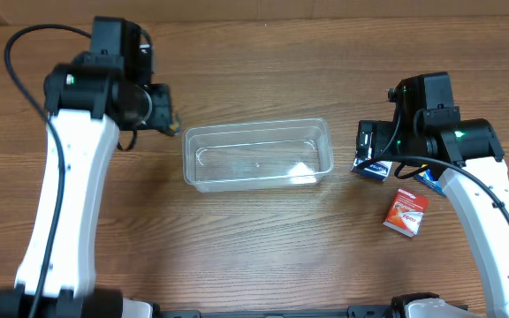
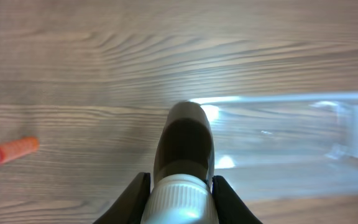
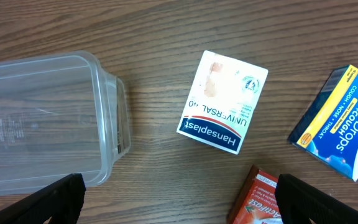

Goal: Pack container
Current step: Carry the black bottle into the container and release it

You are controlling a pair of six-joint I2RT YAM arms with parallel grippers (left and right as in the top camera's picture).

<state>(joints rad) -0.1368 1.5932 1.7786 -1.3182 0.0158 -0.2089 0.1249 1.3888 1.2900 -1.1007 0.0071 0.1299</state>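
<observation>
Beside the container's short edge, left fingers grip a bottle.

From my station, the brown wood-grain bench fills all three views edge to edge. Its grain runs left to right, with darker streaks toward the far side. The light is soft and even, and the left wrist view shows the wood paler and washed-out.

Container and VapoDrops box partly beyond frame edges; orange stick blurry.
</observation>
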